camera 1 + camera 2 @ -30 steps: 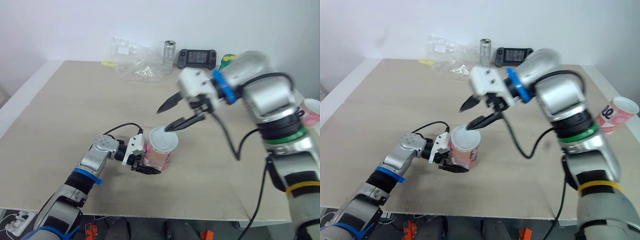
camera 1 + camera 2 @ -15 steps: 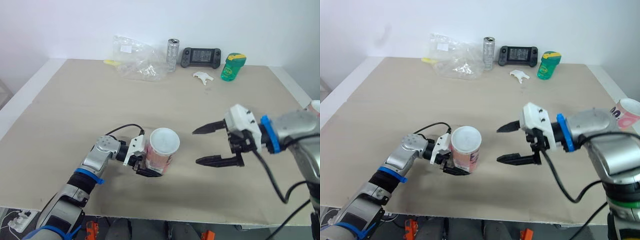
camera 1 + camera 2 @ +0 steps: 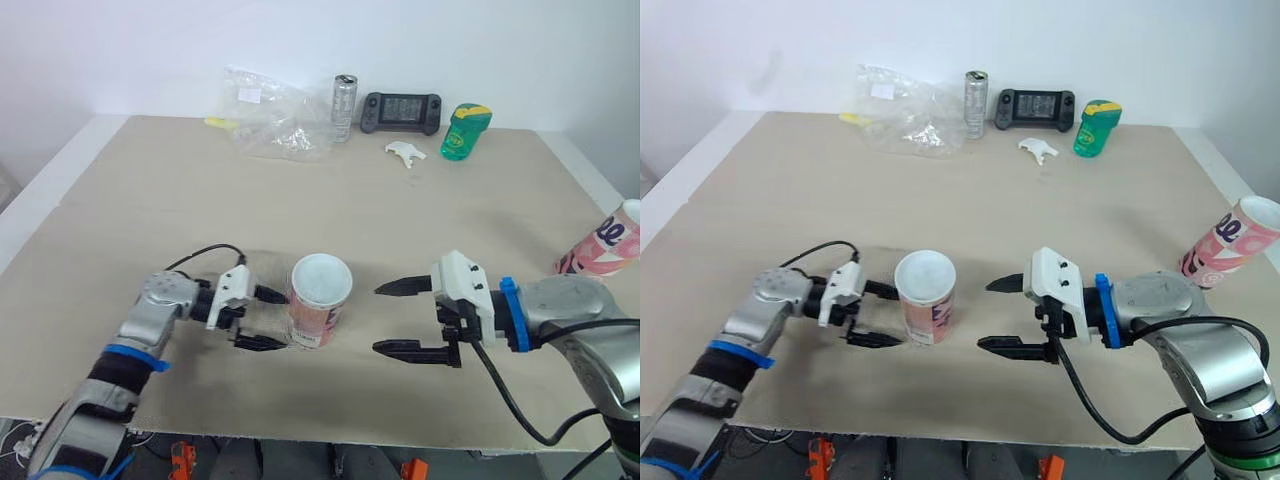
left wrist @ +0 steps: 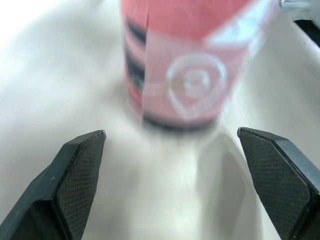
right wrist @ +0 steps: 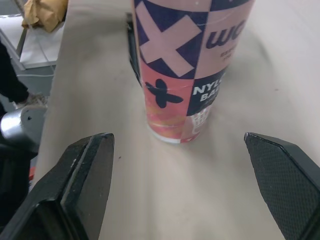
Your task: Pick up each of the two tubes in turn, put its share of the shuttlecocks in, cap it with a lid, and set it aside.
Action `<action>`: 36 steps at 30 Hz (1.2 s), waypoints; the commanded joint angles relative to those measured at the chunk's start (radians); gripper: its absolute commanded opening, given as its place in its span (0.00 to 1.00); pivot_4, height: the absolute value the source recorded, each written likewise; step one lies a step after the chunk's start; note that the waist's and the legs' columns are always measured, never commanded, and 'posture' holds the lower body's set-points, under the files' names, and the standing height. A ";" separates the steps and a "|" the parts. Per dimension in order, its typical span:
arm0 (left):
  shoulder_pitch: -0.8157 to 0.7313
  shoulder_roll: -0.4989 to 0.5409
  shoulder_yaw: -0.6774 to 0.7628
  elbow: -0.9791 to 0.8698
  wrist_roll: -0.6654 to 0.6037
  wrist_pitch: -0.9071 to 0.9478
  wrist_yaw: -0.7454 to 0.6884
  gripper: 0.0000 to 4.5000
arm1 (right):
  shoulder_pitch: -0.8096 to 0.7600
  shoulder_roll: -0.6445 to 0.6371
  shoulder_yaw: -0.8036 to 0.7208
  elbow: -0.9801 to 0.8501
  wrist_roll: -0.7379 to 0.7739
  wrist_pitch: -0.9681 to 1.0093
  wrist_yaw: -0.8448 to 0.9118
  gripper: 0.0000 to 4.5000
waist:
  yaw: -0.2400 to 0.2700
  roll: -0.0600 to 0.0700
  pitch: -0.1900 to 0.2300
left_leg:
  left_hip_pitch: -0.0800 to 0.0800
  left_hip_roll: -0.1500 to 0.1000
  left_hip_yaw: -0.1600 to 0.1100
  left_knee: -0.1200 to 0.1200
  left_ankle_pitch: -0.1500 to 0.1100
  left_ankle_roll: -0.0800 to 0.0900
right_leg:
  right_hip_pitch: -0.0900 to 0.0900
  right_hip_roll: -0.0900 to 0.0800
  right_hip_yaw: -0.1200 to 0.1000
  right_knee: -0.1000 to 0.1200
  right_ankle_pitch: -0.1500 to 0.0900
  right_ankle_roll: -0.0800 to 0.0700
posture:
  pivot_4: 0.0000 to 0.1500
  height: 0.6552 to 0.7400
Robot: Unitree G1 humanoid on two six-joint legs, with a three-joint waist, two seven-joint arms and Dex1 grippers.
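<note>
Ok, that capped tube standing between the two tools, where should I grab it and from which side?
Take the capped tube by its straight round wall, about mid-height below the lid, coming in level from the robot's right. It stands upright on the table, and the open right tool faces that wall.

The left hand now sits just clear of the tube, no longer clamping it; the right hand (earlier above the tube) hangs low beside it.
</note>
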 commanded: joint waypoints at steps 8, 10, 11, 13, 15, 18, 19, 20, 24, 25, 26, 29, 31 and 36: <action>0.210 0.135 0.266 -0.462 -0.291 0.226 0.094 0.98 | 0.051 0.135 0.123 0.080 -0.096 -0.131 -0.106 1.00 | 0.009 -0.004 0.011 | -0.007 0.000 -0.001 0.003 -0.001 -0.003 | -0.005 -0.003 -0.002 0.000 0.000 0.002 | 1.00 0.81; 0.261 0.162 0.304 -0.546 -0.338 0.277 0.117 0.98 | 0.047 0.151 0.138 0.086 -0.105 -0.139 -0.115 1.00 | 0.008 -0.003 0.013 | -0.008 0.000 0.000 0.003 -0.001 -0.003 | -0.006 -0.003 -0.002 0.000 0.000 0.002 | 1.00 0.81; 0.284 0.173 0.321 -0.579 -0.358 0.300 0.131 0.98 | 0.046 0.157 0.144 0.088 -0.108 -0.142 -0.118 1.00 | 0.008 -0.002 0.013 | -0.009 0.000 0.000 0.003 -0.001 -0.003 | -0.007 -0.003 -0.002 0.000 0.000 0.002 | 1.00 0.81; 0.339 0.194 0.370 -0.650 -0.405 0.344 0.159 0.98 | 0.043 0.175 0.154 0.094 -0.108 -0.147 -0.124 1.00 | 0.007 -0.003 0.013 | -0.009 0.000 -0.001 0.003 -0.001 -0.003 | -0.007 -0.002 -0.002 0.000 -0.001 0.002 | 1.00 0.81; 0.384 0.209 0.406 -0.709 -0.439 0.373 0.179 0.98 | 0.036 0.190 0.161 0.100 -0.103 -0.145 -0.127 1.00 | 0.007 -0.003 0.014 | -0.009 0.001 -0.001 0.003 -0.001 -0.003 | -0.007 -0.001 -0.002 0.000 0.000 0.001 | 1.00 0.81; 0.440 0.215 0.442 -0.786 -0.480 0.403 0.216 0.98 | 0.017 0.201 0.185 0.108 -0.093 -0.120 -0.118 1.00 | 0.007 -0.004 0.015 | -0.008 0.001 -0.001 0.003 -0.001 -0.003 | -0.007 -0.001 -0.003 0.000 0.000 0.001 | 1.00 0.81; 0.452 0.215 0.449 -0.805 -0.491 0.411 0.230 0.98 | 0.011 0.203 0.192 0.112 -0.089 -0.114 -0.112 1.00 | 0.007 -0.004 0.015 | -0.008 0.001 -0.001 0.003 -0.001 -0.003 | -0.007 -0.002 -0.002 0.000 0.000 0.001 | 1.00 0.81; 0.460 0.211 0.455 -0.821 -0.502 0.419 0.249 0.98 | 0.002 0.208 0.198 0.119 -0.089 -0.113 -0.111 1.00 | 0.007 -0.004 0.015 | -0.008 0.001 -0.001 0.003 0.000 -0.004 | -0.007 -0.002 -0.002 0.000 0.000 0.001 | 1.00 0.81; 0.476 0.210 0.462 -0.848 -0.518 0.425 0.283 0.98 | -0.026 0.223 0.211 0.142 -0.089 -0.112 -0.109 1.00 | 0.008 -0.004 0.015 | -0.008 0.000 -0.001 0.004 0.000 -0.005 | -0.007 -0.002 -0.002 0.000 0.001 0.002 | 1.00 0.81; 0.480 0.212 0.461 -0.854 -0.517 0.422 0.285 0.98 | -0.032 0.225 0.214 0.147 -0.091 -0.113 -0.108 1.00 | 0.008 -0.004 0.015 | -0.008 0.001 -0.001 0.004 0.000 -0.005 | -0.007 -0.002 -0.002 0.000 0.001 0.002 | 1.00 0.81; 0.482 0.210 0.462 -0.858 -0.518 0.419 0.289 0.98 | -0.038 0.229 0.217 0.153 -0.091 -0.113 -0.108 1.00 | 0.008 -0.004 0.015 | -0.008 0.001 -0.001 0.004 0.000 -0.005 | -0.007 -0.002 -0.002 0.000 0.002 0.002 | 1.00 0.81; 0.480 0.201 0.455 -0.864 -0.515 0.409 0.298 0.98 | -0.049 0.241 0.228 0.169 -0.091 -0.116 -0.102 1.00 | 0.008 -0.004 0.015 | -0.008 0.001 -0.001 0.004 0.000 -0.005 | -0.007 -0.002 -0.002 0.000 0.001 0.001 | 1.00 0.81; 0.482 0.199 0.446 -0.867 -0.510 0.401 0.297 0.98 | -0.052 0.247 0.233 0.175 -0.090 -0.118 -0.095 1.00 | 0.008 -0.004 0.015 | -0.008 0.001 -0.001 0.004 0.000 -0.005 | -0.008 -0.001 -0.002 0.000 0.001 0.001 | 1.00 0.81; 0.486 0.194 0.425 -0.867 -0.500 0.382 0.290 0.98 | -0.078 0.268 0.239 0.210 -0.100 -0.127 -0.101 1.00 | 0.008 -0.004 0.015 | -0.008 0.001 0.000 0.004 0.000 -0.005 | -0.008 -0.001 -0.002 0.000 0.002 0.001 | 1.00 0.81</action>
